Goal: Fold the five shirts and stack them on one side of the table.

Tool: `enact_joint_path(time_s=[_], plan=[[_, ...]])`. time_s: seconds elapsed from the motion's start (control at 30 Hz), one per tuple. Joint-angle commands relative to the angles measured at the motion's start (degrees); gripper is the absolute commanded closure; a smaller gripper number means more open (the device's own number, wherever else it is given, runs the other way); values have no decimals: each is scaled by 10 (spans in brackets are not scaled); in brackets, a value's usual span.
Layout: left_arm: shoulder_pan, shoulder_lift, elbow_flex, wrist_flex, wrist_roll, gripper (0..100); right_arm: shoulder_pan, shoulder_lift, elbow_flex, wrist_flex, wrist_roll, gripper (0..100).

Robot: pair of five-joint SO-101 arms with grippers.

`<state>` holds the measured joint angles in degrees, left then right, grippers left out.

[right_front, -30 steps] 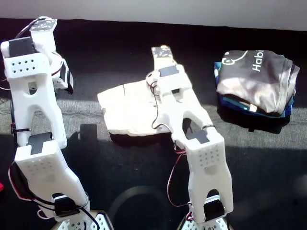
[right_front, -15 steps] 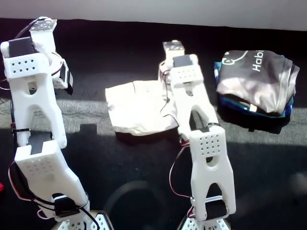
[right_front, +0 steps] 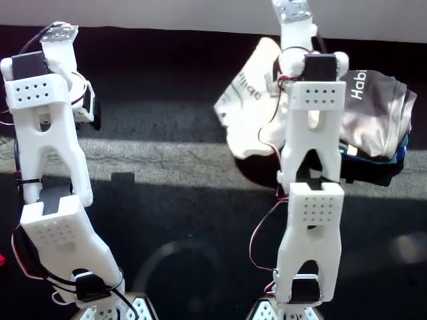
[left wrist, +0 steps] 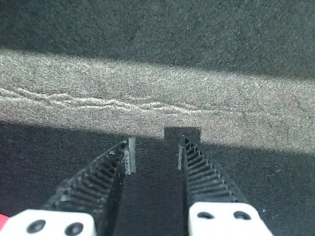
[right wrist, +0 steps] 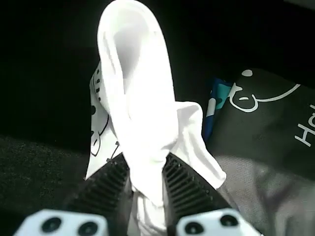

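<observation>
One item held: my right gripper (right wrist: 145, 167) is clamped on the white shirt (right wrist: 138, 98).
Bearing: the stack (right_front: 373, 113) lies just beside the shirt, to my right; my right arm is nearer.
My left gripper (left wrist: 155, 155): apart, empty.

1. The table cover (left wrist: 197, 93) is showing as dark, matt, fuzzy cloth.
2. The white shirt (right wrist: 142, 113) is showing as soft, matt fabric.
3. The grey shirt (right_front: 373, 110) is reflecting a faint sheen.
4. The left gripper (left wrist: 155, 147) is presenting ribbed black plastic.
</observation>
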<state>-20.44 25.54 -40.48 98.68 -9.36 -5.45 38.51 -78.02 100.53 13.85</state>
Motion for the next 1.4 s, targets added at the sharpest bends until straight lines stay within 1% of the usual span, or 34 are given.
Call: enact_joint_path(time_s=[0.0,0.17,0.33,0.43,0.53,0.67,0.87,1.0,1.07,1.17,1.2,1.3,1.37], plan=[[-4,-32,-7,-7,-2,846,26,-145,51,4,21,993],[1,-32,-7,-7,-2,846,74,-237,97,3,62,993],[2,-32,-7,-7,-2,846,153,-243,102,-3,86,993],[2,-32,-7,-7,-2,846,195,-234,124,-43,102,993],[2,-32,-7,-6,-2,846,225,-203,169,-78,125,993],[2,-32,-6,-4,-1,846,251,-136,204,-147,130,993],[0,-32,-6,-3,-2,846,276,-22,189,-240,130,993],[-5,-32,-6,-3,-4,843,281,22,169,-246,132,987],[-13,-32,-6,-2,-4,842,282,22,151,-220,131,923],[-24,-33,-7,11,-4,838,281,22,98,-176,129,750],[-29,-33,-7,15,-4,829,281,22,78,-164,129,712],[-50,-33,-7,18,-4,790,282,22,-1,-132,128,700],[-66,-33,-7,18,-4,784,279,23,-51,-113,127,700]])
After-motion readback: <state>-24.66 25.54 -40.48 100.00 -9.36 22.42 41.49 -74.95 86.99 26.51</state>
